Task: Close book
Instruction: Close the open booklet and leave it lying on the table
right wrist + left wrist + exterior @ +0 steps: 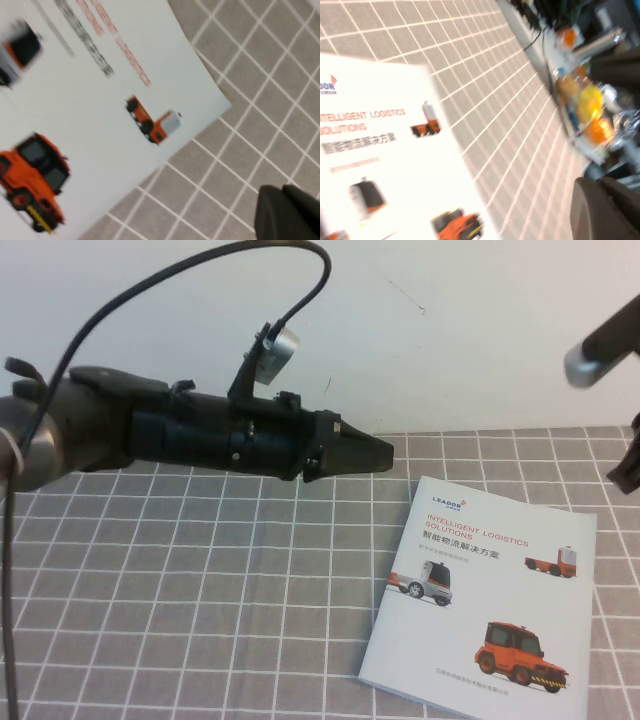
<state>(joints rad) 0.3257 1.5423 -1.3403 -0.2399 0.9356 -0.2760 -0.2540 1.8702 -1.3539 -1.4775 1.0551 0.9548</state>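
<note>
The glossy closed book (485, 590), titled "INTELLIGENT LOGISTICS SOLUTIONS", is laid flat on grey checked cloth (200, 590). The left gripper (383, 452) is held pinched together above the cloth. The right gripper (625, 468) is cut off at the right edge, and its state cannot be told.

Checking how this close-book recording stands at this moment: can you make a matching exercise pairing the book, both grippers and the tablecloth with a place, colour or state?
Things:
1. book
2. left gripper
3. right gripper
4. tablecloth

Descriptions:
A. grey with white grid lines
B. at the right edge of the high view
C. closed, cover up, lying on the right part of the table
D. shut, raised over the middle of the table

Pairs: 1-C; 2-D; 3-B; 4-A
</note>
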